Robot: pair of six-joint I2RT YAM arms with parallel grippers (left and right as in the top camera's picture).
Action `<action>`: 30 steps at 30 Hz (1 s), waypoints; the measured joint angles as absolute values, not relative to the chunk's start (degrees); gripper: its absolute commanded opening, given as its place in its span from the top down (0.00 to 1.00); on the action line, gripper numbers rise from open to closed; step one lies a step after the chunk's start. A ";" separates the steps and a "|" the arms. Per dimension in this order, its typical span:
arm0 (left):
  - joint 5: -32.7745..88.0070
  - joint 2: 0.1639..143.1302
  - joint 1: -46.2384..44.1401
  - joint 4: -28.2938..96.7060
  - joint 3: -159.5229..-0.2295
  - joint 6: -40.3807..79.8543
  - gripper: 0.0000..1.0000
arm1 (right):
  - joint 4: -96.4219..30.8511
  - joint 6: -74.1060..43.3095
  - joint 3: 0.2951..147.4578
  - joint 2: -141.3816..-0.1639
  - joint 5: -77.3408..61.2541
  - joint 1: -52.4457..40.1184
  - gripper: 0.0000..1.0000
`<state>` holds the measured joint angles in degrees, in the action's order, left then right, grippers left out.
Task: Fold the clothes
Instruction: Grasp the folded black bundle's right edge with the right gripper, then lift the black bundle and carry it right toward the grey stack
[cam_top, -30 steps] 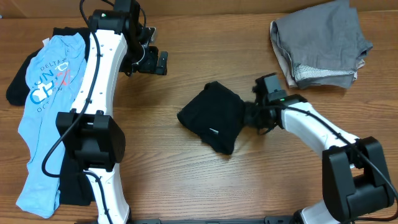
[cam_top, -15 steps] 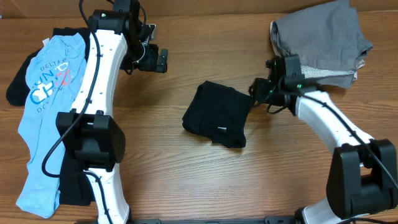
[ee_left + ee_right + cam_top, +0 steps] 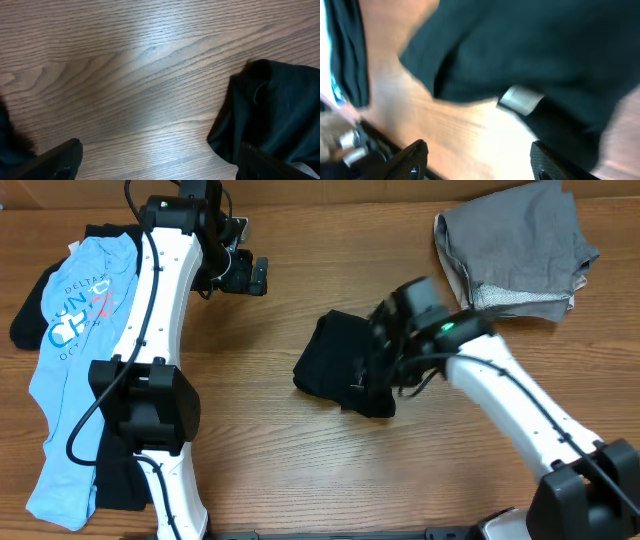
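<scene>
A black folded garment (image 3: 335, 362) lies mid-table, its white tag (image 3: 520, 98) visible in the right wrist view. My right gripper (image 3: 381, 352) is blurred with motion over the garment's right side; its jaws are open, with nothing between them (image 3: 481, 164). My left gripper (image 3: 246, 275) hangs open over bare wood at the back left, well away from the black garment (image 3: 272, 107), which shows at the right of its wrist view. A light blue printed T-shirt (image 3: 70, 370) lies spread at the far left over dark clothes (image 3: 28, 315).
A stack of folded grey clothes (image 3: 520, 245) sits at the back right corner. More dark fabric (image 3: 120, 480) lies beside the left arm's base. Bare wood table (image 3: 300, 470) stretches along the front.
My right gripper opened and let go of the black garment, swung up toward the grey stack, then came back left over the garment. The garment now lies flatter. The left arm stayed still.
</scene>
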<state>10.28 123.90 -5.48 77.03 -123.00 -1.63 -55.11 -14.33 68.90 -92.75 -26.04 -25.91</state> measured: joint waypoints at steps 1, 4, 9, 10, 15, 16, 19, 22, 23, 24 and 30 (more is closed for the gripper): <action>10.28 123.90 -5.50 77.06 -123.00 -1.63 0.00 | -54.70 -14.28 67.33 -92.75 -26.17 -27.11 0.28; 10.28 123.90 -5.48 77.14 -123.00 -1.63 0.00 | -51.79 -15.49 61.95 -92.75 -26.00 -29.10 0.28; 10.28 123.90 -5.50 77.34 -123.00 -1.65 0.00 | -43.70 -19.11 52.95 -92.79 -24.36 -28.86 0.27; 10.28 123.90 -5.50 77.34 -123.00 -1.63 0.00 | -41.98 -20.32 51.46 -92.82 -23.51 -28.49 0.27; 10.28 123.90 -5.50 77.36 -123.00 -1.63 0.00 | -38.54 -24.56 49.39 -92.86 -18.96 -24.93 0.27; 10.28 123.90 -5.48 77.34 -123.00 -1.63 0.00 | -37.71 -25.04 49.39 -92.86 -18.00 -24.10 0.27; 10.28 123.90 -5.48 77.28 -123.00 -1.65 0.00 | -34.81 -25.91 49.36 -92.86 -15.55 -21.63 0.27; 10.28 123.90 -5.50 77.01 -123.00 -1.63 0.00 | -29.91 -26.46 49.36 -92.86 -13.82 -18.70 0.27; 10.28 123.90 -5.48 77.01 -123.00 -1.63 0.00 | -28.10 -26.61 49.36 -92.86 -13.23 -17.45 0.28; 10.28 123.90 -5.50 76.99 -123.00 -1.65 0.00 | -26.68 -26.76 49.36 -92.86 -12.93 -16.45 0.28; 10.28 123.90 -5.50 76.86 -123.00 -1.63 0.00 | -24.75 -26.20 49.52 -92.86 -16.01 -10.55 0.37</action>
